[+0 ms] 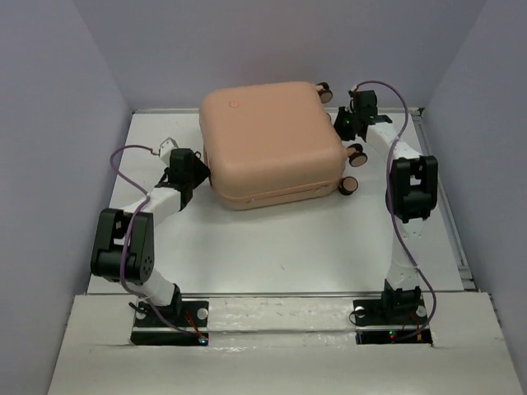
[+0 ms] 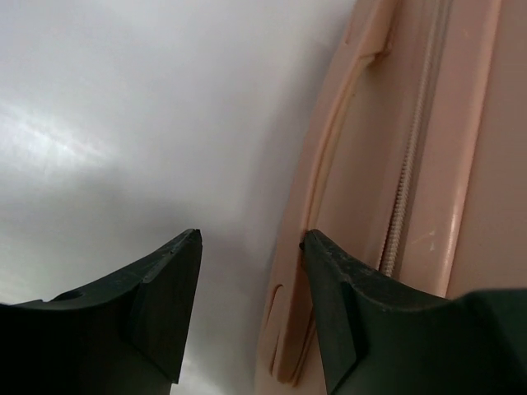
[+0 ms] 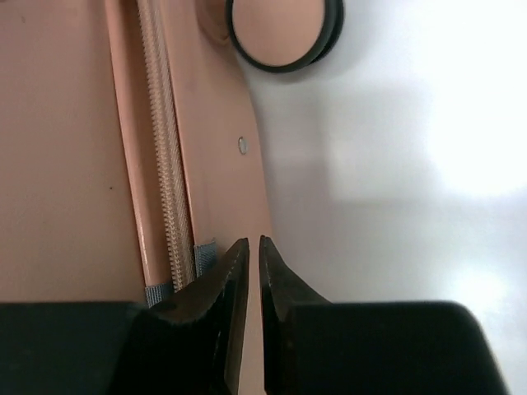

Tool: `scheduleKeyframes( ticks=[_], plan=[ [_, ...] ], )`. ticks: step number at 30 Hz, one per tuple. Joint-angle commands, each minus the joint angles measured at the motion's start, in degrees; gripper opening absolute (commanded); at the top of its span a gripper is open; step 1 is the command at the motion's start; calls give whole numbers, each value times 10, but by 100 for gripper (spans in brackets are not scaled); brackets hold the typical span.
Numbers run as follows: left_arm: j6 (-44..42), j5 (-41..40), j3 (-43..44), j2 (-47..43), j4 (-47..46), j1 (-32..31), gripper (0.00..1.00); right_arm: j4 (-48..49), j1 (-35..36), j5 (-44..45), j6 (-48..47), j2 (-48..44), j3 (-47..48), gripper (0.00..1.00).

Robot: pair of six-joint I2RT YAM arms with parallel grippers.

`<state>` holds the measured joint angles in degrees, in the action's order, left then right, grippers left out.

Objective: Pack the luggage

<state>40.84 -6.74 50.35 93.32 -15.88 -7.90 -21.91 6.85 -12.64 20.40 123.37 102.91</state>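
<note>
The luggage (image 1: 268,140) is a peach-pink hard-shell suitcase lying flat and closed at the back middle of the table, with a small round dot (image 1: 233,104) on top. My left gripper (image 1: 203,173) is at its left side. In the left wrist view this gripper (image 2: 251,239) is open, and its right finger (image 2: 329,280) lies against the shell (image 2: 436,164) by a recessed handle. My right gripper (image 1: 347,123) is at the suitcase's right side between the wheels. In the right wrist view it (image 3: 254,243) is shut with nothing between the fingers, over the shell's edge (image 3: 222,123) beside the zipper (image 3: 165,164).
Caster wheels (image 1: 356,154) stick out on the suitcase's right side, and one wheel (image 3: 284,29) is just ahead of my right gripper. A grey fabric tab (image 3: 204,255) sits by the zipper. White walls enclose the table (image 1: 280,247) at the back and sides.
</note>
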Motion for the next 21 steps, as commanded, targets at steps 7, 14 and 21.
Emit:
scheduleKeyframes(
  ticks=[7, 14, 21],
  plan=[
    [61, -51, -219, -269, -7, -211, 64, -14, 93, -314, 126, 223, 449, 75],
    [86, -107, -263, -397, 39, -283, 64, 148, 57, -363, 270, 198, 387, 91],
    [41, -120, -204, -402, 66, -284, 70, 148, 16, -346, 237, 96, 371, 93]
  ],
)
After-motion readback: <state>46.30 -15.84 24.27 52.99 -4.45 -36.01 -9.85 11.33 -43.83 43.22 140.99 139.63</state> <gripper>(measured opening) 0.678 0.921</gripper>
